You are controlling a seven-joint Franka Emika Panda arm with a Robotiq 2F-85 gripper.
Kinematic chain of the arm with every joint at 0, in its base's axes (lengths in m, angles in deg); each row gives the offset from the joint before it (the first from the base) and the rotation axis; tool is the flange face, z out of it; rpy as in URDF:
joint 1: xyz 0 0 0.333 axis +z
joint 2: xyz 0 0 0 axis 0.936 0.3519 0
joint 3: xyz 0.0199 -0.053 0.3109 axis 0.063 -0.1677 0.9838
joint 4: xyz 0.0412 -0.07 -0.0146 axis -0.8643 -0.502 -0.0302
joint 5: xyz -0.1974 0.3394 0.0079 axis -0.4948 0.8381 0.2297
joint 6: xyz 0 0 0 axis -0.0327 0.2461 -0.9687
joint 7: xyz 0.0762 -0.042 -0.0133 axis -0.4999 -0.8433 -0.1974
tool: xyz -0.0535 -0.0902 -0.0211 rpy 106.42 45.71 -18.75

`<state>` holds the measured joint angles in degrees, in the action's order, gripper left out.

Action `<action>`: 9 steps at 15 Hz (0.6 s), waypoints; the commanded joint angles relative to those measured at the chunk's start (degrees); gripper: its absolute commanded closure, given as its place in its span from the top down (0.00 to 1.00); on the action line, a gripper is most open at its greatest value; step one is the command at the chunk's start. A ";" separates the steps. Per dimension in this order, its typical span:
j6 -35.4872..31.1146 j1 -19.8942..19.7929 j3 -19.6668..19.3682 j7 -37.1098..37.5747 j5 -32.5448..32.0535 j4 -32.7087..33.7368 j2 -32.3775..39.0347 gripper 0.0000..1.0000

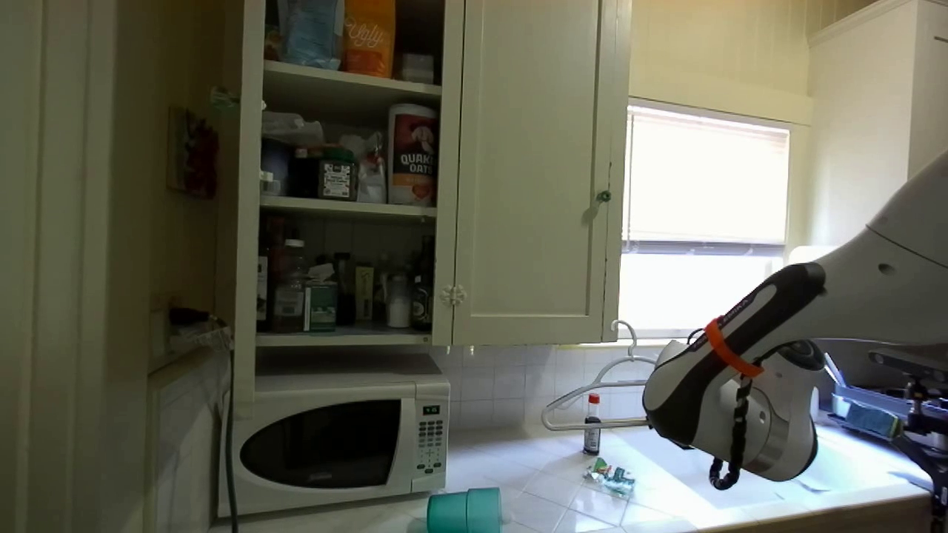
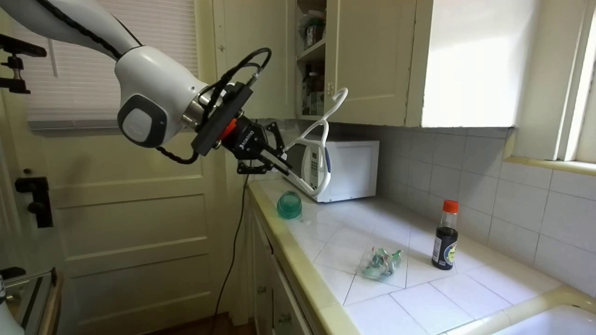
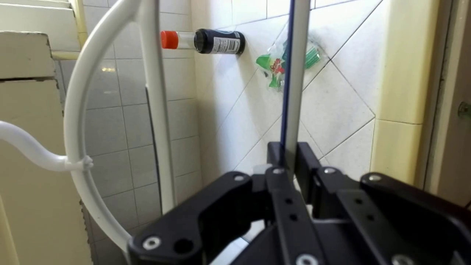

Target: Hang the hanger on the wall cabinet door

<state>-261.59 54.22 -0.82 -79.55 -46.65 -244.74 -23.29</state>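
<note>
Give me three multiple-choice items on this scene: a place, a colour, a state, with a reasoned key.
1. Where is the teal cup? A sink; B counter, near the microwave; C cabinet shelf.
2. The cap on the sauce bottle is: A red; B blue; C white.
3. The hanger is: A in the sink; B on a knob; C gripped by the tool.

1 B: both exterior views show it there.
2 A: red in every view.
3 C: in the wrist view its bar sits between the jaws.
</note>
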 commanded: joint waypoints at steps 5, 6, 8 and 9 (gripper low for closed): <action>-6.75 0.23 -2.06 4.39 -1.03 3.72 -6.35 0.03; -8.03 0.32 -2.54 5.03 -1.27 5.06 -6.98 0.03; -10.18 -0.24 -2.85 5.98 0.05 8.17 -8.00 0.03; -10.63 -0.95 -2.55 6.27 1.73 10.10 -8.15 0.03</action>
<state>-270.12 54.23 -3.14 -74.75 -46.95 -238.20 -30.04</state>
